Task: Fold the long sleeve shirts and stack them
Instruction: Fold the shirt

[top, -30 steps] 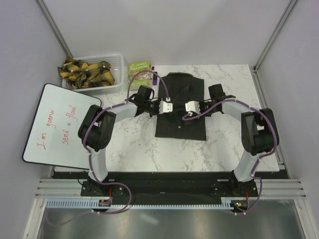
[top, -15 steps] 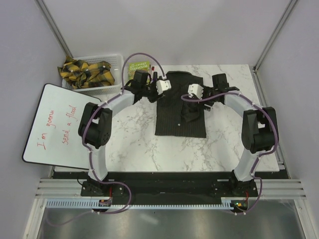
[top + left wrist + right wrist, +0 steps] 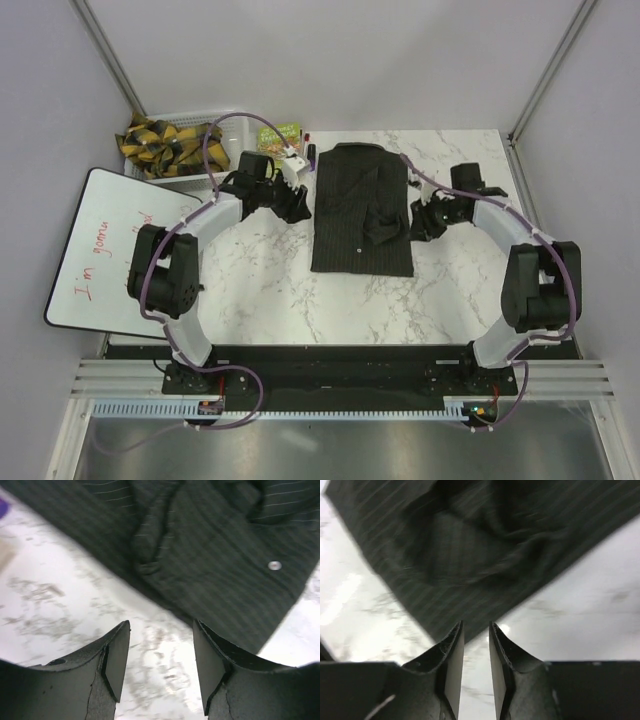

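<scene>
Marble table [image 3: 260, 285], folded pinstriped black shirt [image 3: 352, 205]

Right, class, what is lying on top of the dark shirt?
A bunched lump of its own cloth lies on the shirt, toward its right side. Nothing else rests there. Whatever is under the lump, and the table beneath the shirt, is covered.

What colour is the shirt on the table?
The shirt is charcoal-black with thin pale stripes, clearest in the left wrist view.
</scene>
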Robot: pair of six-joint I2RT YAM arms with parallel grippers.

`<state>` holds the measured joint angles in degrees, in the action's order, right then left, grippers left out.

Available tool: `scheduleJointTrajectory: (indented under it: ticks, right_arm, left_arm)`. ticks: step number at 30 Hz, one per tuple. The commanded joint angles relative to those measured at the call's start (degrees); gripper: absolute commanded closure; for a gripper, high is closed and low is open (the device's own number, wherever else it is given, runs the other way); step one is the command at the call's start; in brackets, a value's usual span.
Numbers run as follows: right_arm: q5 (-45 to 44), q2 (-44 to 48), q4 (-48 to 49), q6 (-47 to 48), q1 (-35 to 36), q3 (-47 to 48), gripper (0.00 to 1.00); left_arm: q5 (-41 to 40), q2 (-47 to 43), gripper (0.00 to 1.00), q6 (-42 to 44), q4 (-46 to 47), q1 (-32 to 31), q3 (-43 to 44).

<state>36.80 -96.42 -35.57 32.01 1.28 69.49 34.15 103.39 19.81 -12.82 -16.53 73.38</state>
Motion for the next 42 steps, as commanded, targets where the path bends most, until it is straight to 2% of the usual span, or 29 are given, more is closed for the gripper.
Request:
scheduleJointTrajectory:
  ticks: [1,6,9,17,27,34,37,40,41,42]
  right_arm:
    - [4.88,6.94,8.90,-14.41,6.01,-8.93,0.69]
    - [1.00,3.36,18.33,-21.80,10.32,-10.69,0.72]
    - [-0.32,0.99,27.98,-27.25,12.08,-11.40,0.72]
    - [-10.58,-8.60,35.04,-33.76,13.05,-4.81,0.71]
    - [-12.97,-13.70,44.97,-39.65,13.05,-2.52,0.66]
    - [-14.21,-16.78,45.51,-39.22,12.96,-0.15,0.65]
    - [-11.06,-15.64,42.96,-37.20,12.78,1.43,0.64]
    - [-7.27,-11.43,38.31,-33.70,12.35,2.48,0.58]
    - [-5.79,-8.90,33.69,-32.46,12.26,3.01,0.54]
    - [-4.64,-7.65,31.12,-30.62,12.00,4.23,0.53]
  left_arm:
    - [3.46,-4.08,0.39,-9.68,6.92,-2.89,-2.98]
    - [2.85,-3.20,0.39,-14.44,9.13,-2.89,-2.28]
    - [2.94,-3.55,0.39,-14.89,9.22,-2.98,-2.63]
    - [2.50,-4.16,0.39,-11.91,7.99,-2.80,-2.72]
    - [3.29,-2.50,0.39,-9.18,6.23,-2.80,-0.79]
    - [2.85,-2.06,0.39,-8.39,6.23,-2.80,0.27]
    - [2.94,-2.06,0.40,-8.48,5.53,-2.80,0.88]
    - [3.55,-1.97,0.41,-8.30,3.86,-2.80,1.41]
    - [3.73,-1.79,0.43,-7.43,3.07,-3.06,2.02]
    - [2.60,-0.75,0.43,-6.90,-0.68,-3.50,2.81]
